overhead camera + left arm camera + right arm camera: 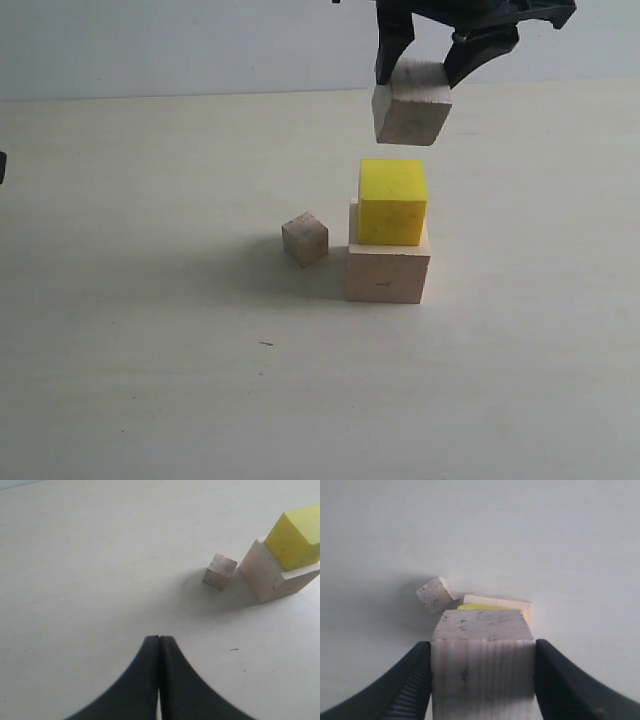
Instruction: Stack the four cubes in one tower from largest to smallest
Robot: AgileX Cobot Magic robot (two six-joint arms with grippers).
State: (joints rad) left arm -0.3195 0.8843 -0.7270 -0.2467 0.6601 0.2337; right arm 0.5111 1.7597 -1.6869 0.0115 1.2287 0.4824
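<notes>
The large pale wooden cube (pixel 388 272) rests on the table with the yellow cube (pixel 392 201) on top of it. Above them hangs the smaller tan cube (pixel 411 102), tilted a little, with my right gripper (pixel 430 62) shut on it. In the right wrist view that tan cube (pixel 482 665) fills the space between the fingers (pixel 560 685), and slivers of the yellow cube (pixel 480 607) and the pale cube (pixel 510 603) show beyond it. The smallest tan cube (pixel 305 239) (pixel 220 571) (pixel 435 594) sits on the table left of the stack. My left gripper (pixel 159 639) is shut and holds nothing, well off from the cubes.
The table (pixel 150 350) is a plain pale surface, with a small dark speck (pixel 266 343) in front of the stack. A light wall (pixel 180 45) runs behind its far edge.
</notes>
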